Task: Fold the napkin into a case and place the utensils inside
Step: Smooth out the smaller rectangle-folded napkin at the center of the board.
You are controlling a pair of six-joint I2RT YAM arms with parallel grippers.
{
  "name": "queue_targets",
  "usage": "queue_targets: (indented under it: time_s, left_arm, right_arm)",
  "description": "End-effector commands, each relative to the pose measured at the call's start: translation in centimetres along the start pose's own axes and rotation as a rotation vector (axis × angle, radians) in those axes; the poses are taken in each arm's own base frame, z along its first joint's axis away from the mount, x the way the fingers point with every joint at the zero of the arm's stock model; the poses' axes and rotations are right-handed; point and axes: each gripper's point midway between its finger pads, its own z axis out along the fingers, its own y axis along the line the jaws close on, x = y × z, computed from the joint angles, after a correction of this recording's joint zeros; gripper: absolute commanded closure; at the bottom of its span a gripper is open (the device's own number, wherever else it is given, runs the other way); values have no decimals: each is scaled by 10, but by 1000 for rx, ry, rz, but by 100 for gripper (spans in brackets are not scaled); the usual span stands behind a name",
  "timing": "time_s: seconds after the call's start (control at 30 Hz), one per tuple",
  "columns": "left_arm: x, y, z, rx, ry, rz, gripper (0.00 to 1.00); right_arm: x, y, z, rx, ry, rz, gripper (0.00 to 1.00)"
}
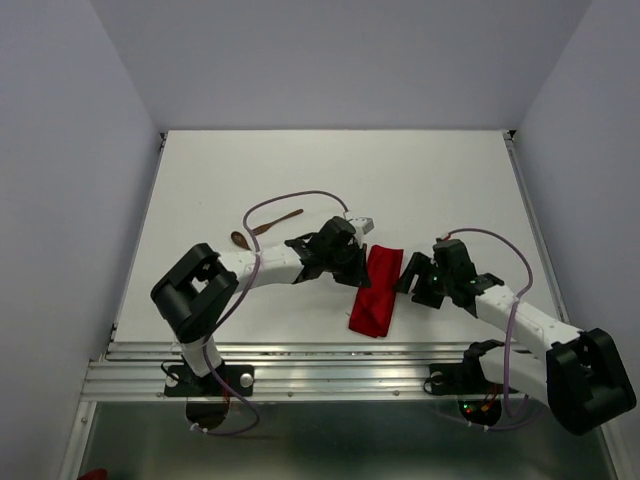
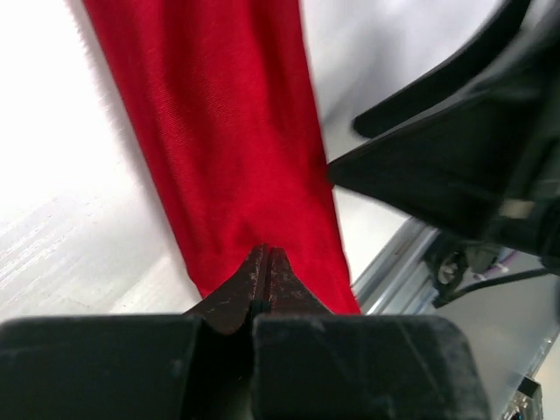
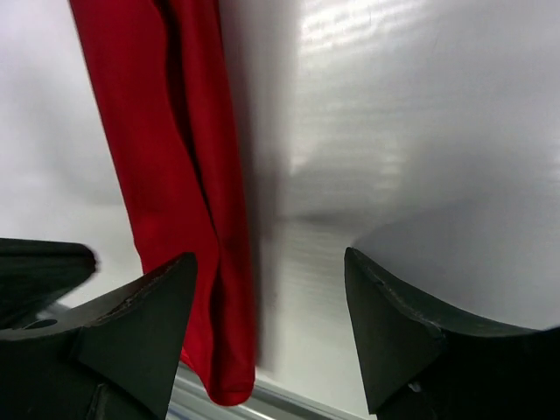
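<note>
The red napkin lies folded into a narrow long case at the table's middle front, one end near the front edge. Two dark brown wooden utensils lie to its far left: a spoon bowl and a thin handle. My left gripper is shut and empty, its tips right over the case at its left side. My right gripper is open and empty, just right of the case. In the right wrist view it straddles the case's right edge and bare table.
The metal rail of the table's front edge runs just below the case's near end. My right arm shows dark in the left wrist view, close beside the case. White walls enclose the table on three sides.
</note>
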Motion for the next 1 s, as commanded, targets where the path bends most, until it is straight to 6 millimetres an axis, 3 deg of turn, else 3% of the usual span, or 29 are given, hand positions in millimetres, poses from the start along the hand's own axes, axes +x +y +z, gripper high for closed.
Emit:
queue_targets:
  time_s: [0.0,0.2,0.47,0.77,0.9,0.97]
  left_arm:
    - [-36,-25,-29,60,-107,24,100]
    - [-34,10,-31,9,-101,-58,100]
    - [-3,42,-8,-42,-10,-127,100]
    - [28,52,3,-18,65,-178,100]
    - [44,50,-1,3,87,-200,100]
    - [52,47,-6,7,94,-207,100]
  right_arm:
    - [21,15,2,-120,65,-22,26]
    - [32,15,13,-157,104,-29,29]
    - [33,13,18,-154,105,-16,56]
    - [31,27,9,-208,94,-18,88]
    - [28,35,4,-237,85,-19,91]
    - [27,35,3,-233,88,-18,85]
